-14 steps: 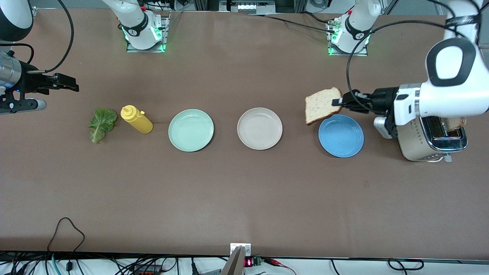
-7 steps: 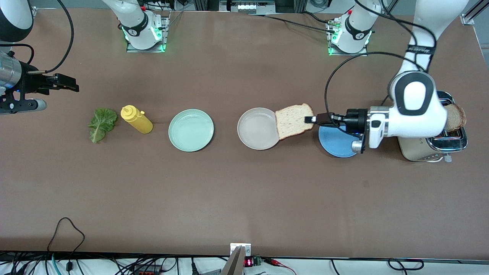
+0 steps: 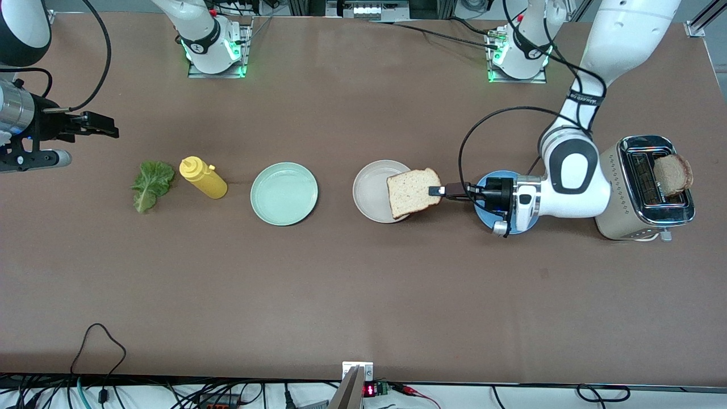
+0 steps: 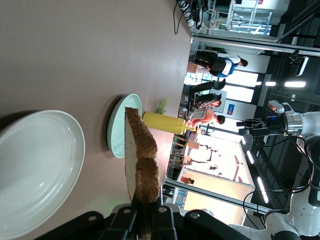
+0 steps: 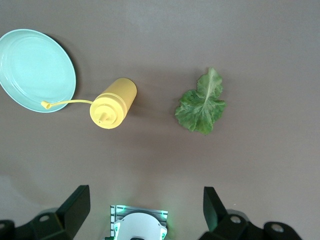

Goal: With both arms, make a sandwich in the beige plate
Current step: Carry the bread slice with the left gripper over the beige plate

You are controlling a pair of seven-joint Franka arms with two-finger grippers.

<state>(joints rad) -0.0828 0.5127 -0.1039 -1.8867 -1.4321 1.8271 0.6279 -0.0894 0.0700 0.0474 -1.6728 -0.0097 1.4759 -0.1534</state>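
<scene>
Brown matte covering runs across the whole desk (image 3: 341, 284), flat and plain, with cables trailing along the edge nearest the front camera. In the left wrist view I see a bright hall past the desk end, with ceiling lights, glass panels and some blurred figures.

I take the beige plate (image 3: 369, 190) as my landmark: round, shallow, pale, smooth, with a raised rim. Over its edge toward the left arm's end I see the left pincer (image 3: 435, 191) clamped on a toast slice (image 3: 412, 192), a squarish piece with a porous light crumb and a darker crust, held at one edge and tilted. In the left wrist view the toast slice (image 4: 140, 160) stands edge-on above the plate's (image 4: 35, 170) glossy bowl.

Beside the beige plate toward the left arm's end lies a blue plate (image 3: 525, 218), mostly covered by the arm, and past that a shiny metal toaster (image 3: 630, 199) with a second toast slice (image 3: 673, 173) sticking up from a slot.

Toward the right arm's end from the beige plate sit a mint green plate (image 3: 284, 193), a yellow plastic squeeze bottle (image 3: 203, 177) and a ruffled green lettuce leaf (image 3: 151, 184) lying flat.

My right pincer (image 3: 108, 127) waits in the air at that end, fingers (image 5: 75, 205) apart, over bare desk near the leaf.
</scene>
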